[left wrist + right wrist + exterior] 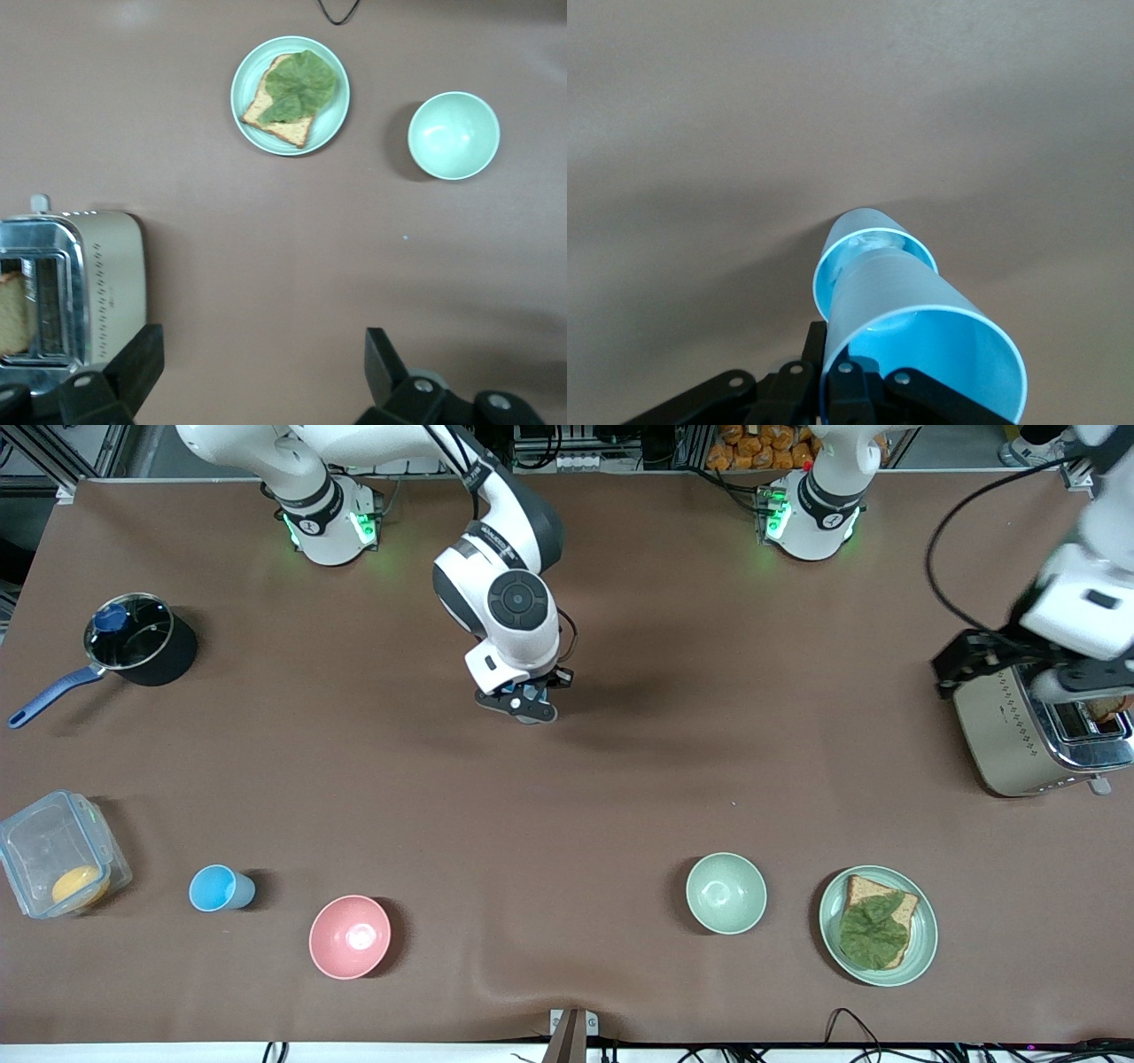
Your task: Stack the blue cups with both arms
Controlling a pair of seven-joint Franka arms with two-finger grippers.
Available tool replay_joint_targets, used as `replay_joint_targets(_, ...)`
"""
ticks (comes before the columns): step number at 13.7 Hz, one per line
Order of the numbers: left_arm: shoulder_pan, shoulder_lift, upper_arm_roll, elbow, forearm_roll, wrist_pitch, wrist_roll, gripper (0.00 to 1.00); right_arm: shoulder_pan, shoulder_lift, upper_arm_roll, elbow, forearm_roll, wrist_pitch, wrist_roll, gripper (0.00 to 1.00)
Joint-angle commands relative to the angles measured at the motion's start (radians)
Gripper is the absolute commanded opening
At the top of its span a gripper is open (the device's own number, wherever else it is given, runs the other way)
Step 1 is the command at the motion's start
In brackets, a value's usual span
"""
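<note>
The right gripper (pixel 833 390) pinched a cup (pixel 921 345) over another cup (pixel 873 248), risking a jam if tilted; the left gripper (pixel 257 372) hung open above the desk (pixel 266 248).

Your right arm reaches from the top left of the front view to centre frame, wrist bent down; its right gripper (pixel 524 704) has its fingers (pixel 850 385) clamped on a blue cup (pixel 921 345). Your left gripper (pixel 966 657), at the right edge, has its fingers (pixel 133 367) spread wide.
</note>
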Motion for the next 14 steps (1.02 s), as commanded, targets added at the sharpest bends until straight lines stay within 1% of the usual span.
replay_joint_targets(1, 0.041, -0.009, -0.016, 0.011, -0.027, -0.023, 0.062, 1.00, 0.019, 0.032, -0.008, 0.037, 0.013, -0.003, 0.013, 0.00)
replay_joint_targets(3, 0.041, -0.012, -0.016, 0.014, -0.029, -0.035, 0.067, 1.00, 0.029, 0.039, -0.008, 0.036, 0.014, -0.003, 0.013, 0.00)
replay_joint_targets(4, 0.041, -0.012, -0.015, 0.029, -0.029, -0.049, 0.068, 1.00, 0.030, 0.044, -0.008, 0.037, 0.016, -0.003, 0.013, 0.40)
replay_joint_targets(5, 0.043, -0.012, -0.015, 0.038, -0.032, -0.066, 0.070, 1.00, 0.030, 0.041, -0.008, 0.037, 0.019, -0.003, 0.013, 0.97)
replay_joint_targets(6, 0.045, -0.013, -0.015, 0.041, -0.050, -0.075, 0.068, 1.00, 0.026, 0.033, -0.010, 0.037, 0.019, -0.006, 0.011, 1.00)
replay_joint_targets(9, 0.046, -0.047, -0.004, 0.041, -0.082, -0.089, 0.071, 1.00, -0.033, -0.007, -0.013, 0.041, 0.014, -0.029, -0.036, 1.00)
replay_joint_targets(11, 0.016, -0.052, 0.053, 0.035, -0.143, -0.110, 0.094, 1.00, -0.102, -0.048, -0.014, 0.041, 0.014, -0.101, -0.139, 1.00)
replay_joint_targets(14, -0.107, -0.058, 0.195, 0.032, -0.167, -0.129, 0.108, 1.00, -0.243, -0.096, -0.014, 0.041, 0.014, -0.172, -0.327, 1.00)
